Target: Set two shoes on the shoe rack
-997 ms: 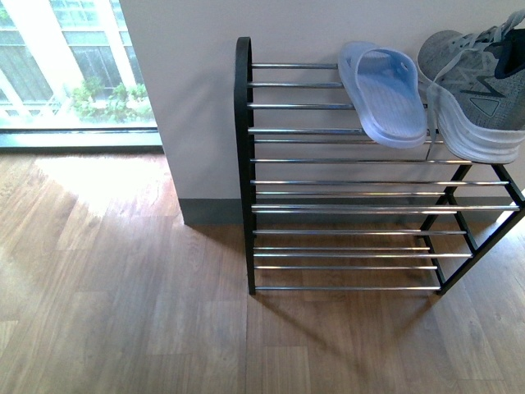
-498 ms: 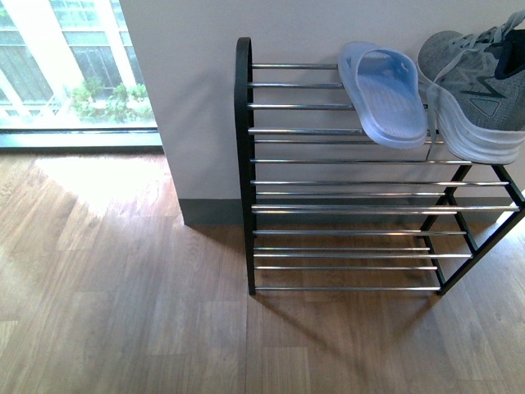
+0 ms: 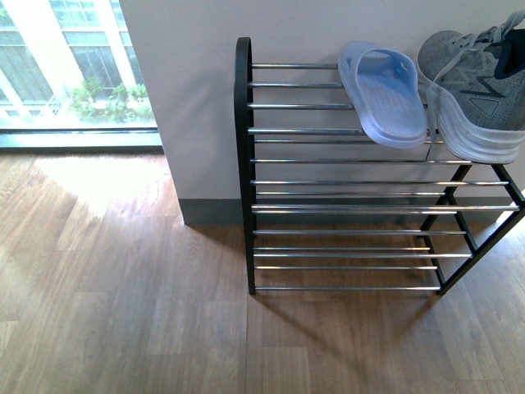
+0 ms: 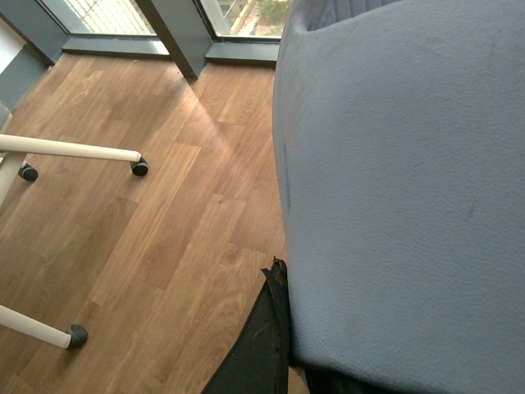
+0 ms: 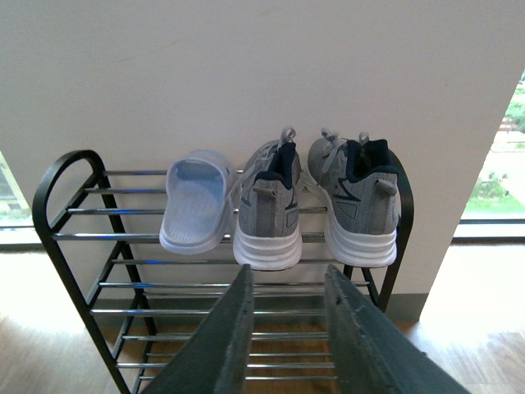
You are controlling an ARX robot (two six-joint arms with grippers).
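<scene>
two sneakers (image 5: pixel 316 201), one slide sandal (image 5: pixel 195 203), shoe rack (image 5: pixel 74 212)

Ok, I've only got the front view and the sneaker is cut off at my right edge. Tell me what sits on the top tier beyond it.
Observer: In the right wrist view a second grey sneaker stands beside the first grey sneaker on the shoe rack, both heels facing out.
Operator: Now count the sandals across the whole rack.
Observer: Just one pale blue sandal, on the top tier next to the first sneaker. That view shows none on the lower tiers.
Operator: Report the right claw.
Observer: The right claw is open and empty, pointing at the front of the rack below the sneakers.
</scene>
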